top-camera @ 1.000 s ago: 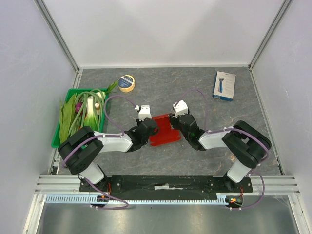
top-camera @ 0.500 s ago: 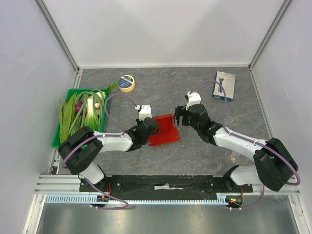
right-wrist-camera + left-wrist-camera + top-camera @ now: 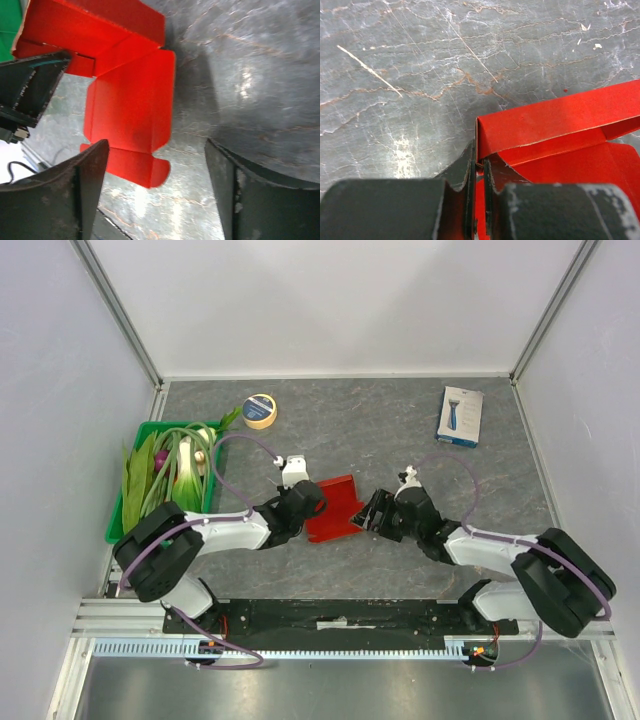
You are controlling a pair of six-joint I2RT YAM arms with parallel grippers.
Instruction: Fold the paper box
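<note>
Red paper box (image 3: pixel 335 505), left claw (image 3: pixel 479 167) clamped on its wall, right claw (image 3: pixel 155 150) gaping empty beside it, both stretched low.

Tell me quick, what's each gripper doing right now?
Left gripper: closed, pinching a raised flap of the paper box.
Right gripper: open, holding nothing.

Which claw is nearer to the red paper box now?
Left. The left claw is shut on the left wall of the paper box; the right claw stands open just beside its right edge, holding nothing.
</note>
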